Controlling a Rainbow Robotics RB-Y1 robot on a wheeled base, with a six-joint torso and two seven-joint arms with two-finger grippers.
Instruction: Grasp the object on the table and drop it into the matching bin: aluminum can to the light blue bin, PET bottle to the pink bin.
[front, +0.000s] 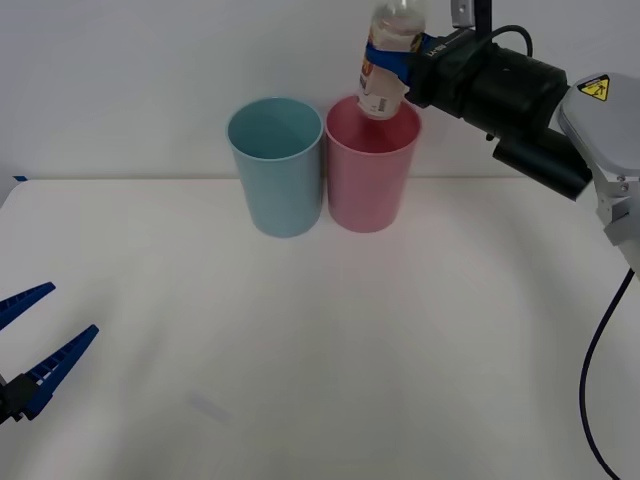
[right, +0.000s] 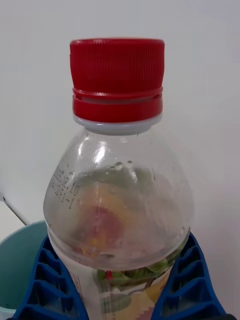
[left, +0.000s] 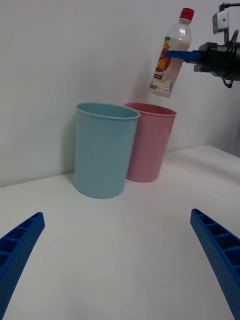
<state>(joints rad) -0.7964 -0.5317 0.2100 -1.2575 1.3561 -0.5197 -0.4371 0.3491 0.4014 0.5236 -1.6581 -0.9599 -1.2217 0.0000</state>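
The PET bottle (front: 385, 60) (right: 120, 200) (left: 170, 55), clear with a red cap and a pale printed label, hangs upright and slightly tilted above the mouth of the pink bin (front: 371, 165) (left: 150, 142). My right gripper (front: 392, 55) (right: 120, 285) (left: 175, 54) is shut on its labelled middle, blue fingers (right: 45, 285) on both sides. The light blue bin (front: 275, 165) (left: 104, 150) (right: 20, 265) stands touching the pink one on its left. My left gripper (front: 40, 345) (left: 117, 260) waits open, well above the table (front: 320, 350) at the near left.
A pale wall rises right behind both bins. Bare white tabletop stretches between the bins and the front edge. A black cable (front: 600, 380) hangs down along the right arm at the table's right side.
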